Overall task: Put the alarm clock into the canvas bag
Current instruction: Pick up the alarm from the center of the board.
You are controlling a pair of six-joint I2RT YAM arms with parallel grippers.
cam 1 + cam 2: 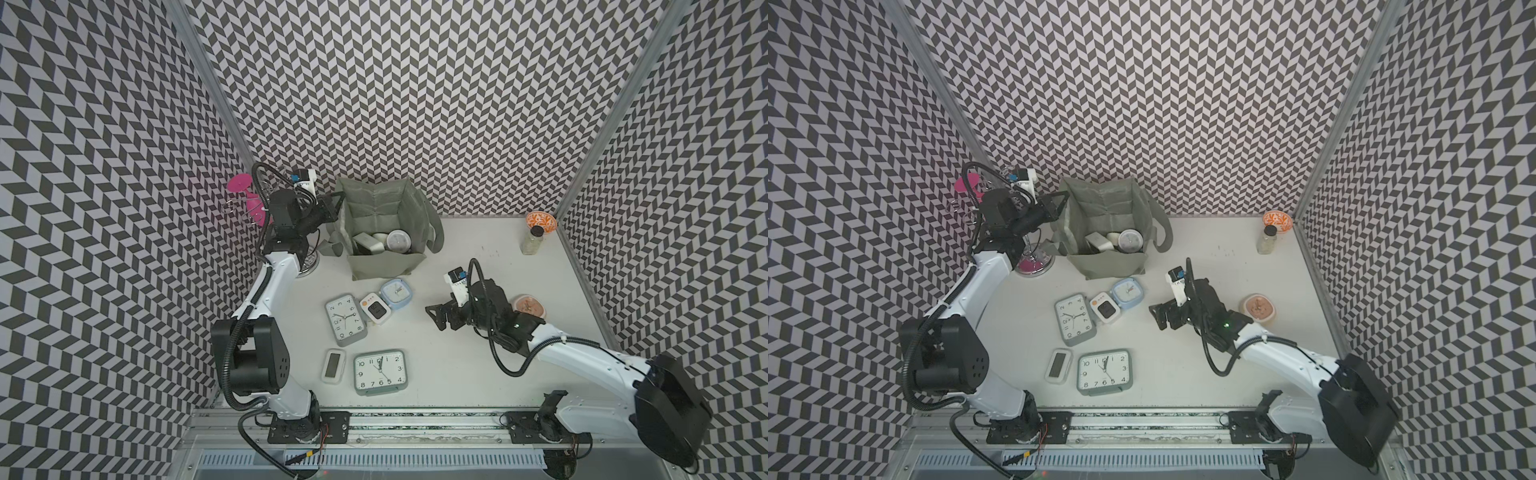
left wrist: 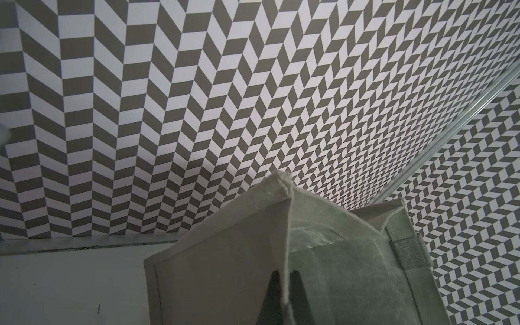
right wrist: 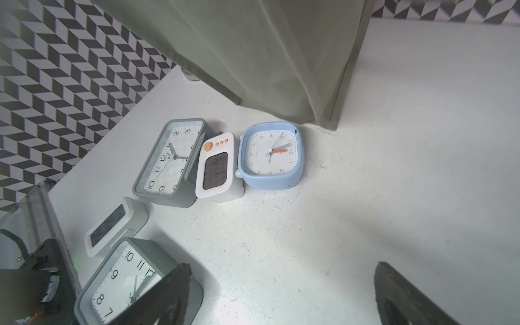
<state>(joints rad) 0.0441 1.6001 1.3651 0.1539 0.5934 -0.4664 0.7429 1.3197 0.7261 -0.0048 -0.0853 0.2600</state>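
The grey-green canvas bag (image 1: 382,266) (image 1: 1113,264) stands open at the back of the table, with several clocks (image 1: 398,241) inside. My left gripper (image 1: 334,208) (image 2: 285,273) is shut on the bag's (image 2: 225,281) left rim. Several alarm clocks lie in front of the bag (image 3: 253,56): a blue one (image 1: 396,294) (image 3: 271,154), a white one with orange buttons (image 1: 374,308) (image 3: 219,168) and a grey-green one (image 1: 345,320) (image 3: 168,160). My right gripper (image 1: 434,318) (image 3: 281,264) hangs open and empty to the right of the blue clock.
Nearer the front lie a second grey-green clock (image 1: 380,371) and a small white digital one (image 1: 333,365). A pink stand (image 1: 245,195) is behind the left arm. A glass jar (image 1: 533,240), an orange bowl (image 1: 540,222) and a pink dish (image 1: 528,307) sit at the right.
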